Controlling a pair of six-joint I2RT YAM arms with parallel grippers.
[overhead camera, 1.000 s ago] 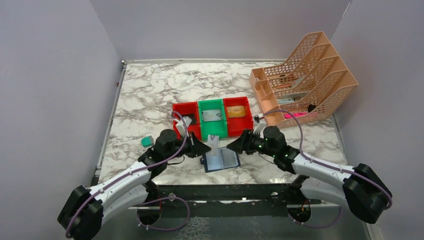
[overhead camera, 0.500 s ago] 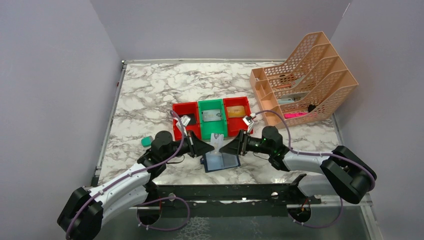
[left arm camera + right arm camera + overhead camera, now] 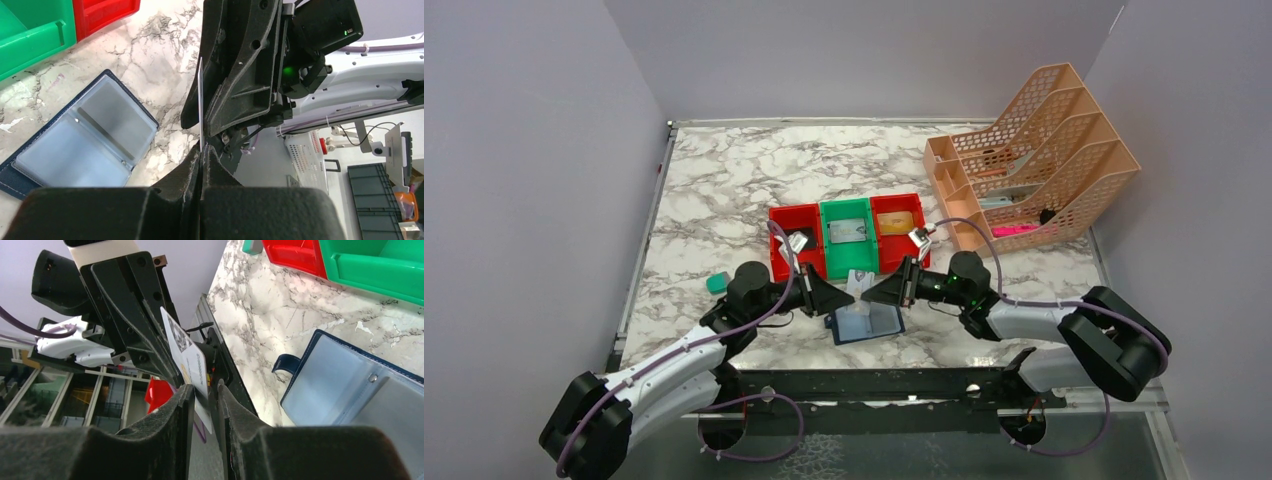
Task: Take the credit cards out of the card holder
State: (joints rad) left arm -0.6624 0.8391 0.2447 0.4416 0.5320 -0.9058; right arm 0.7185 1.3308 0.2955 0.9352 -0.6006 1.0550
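Top external view: a pale credit card [image 3: 858,283] is held roughly flat just above the card holder [image 3: 865,324], which is laid open and flat on the marbled desk [image 3: 724,190], near its front edge. One edge of the card is clenched by the left tool [image 3: 201,150]. The card is straddled from the opposite side by the right tool [image 3: 202,390]; whether its pads are pressed on the card cannot be told. Just behind, a green bin [image 3: 834,260] is flanked by two red bins [image 3: 789,212].
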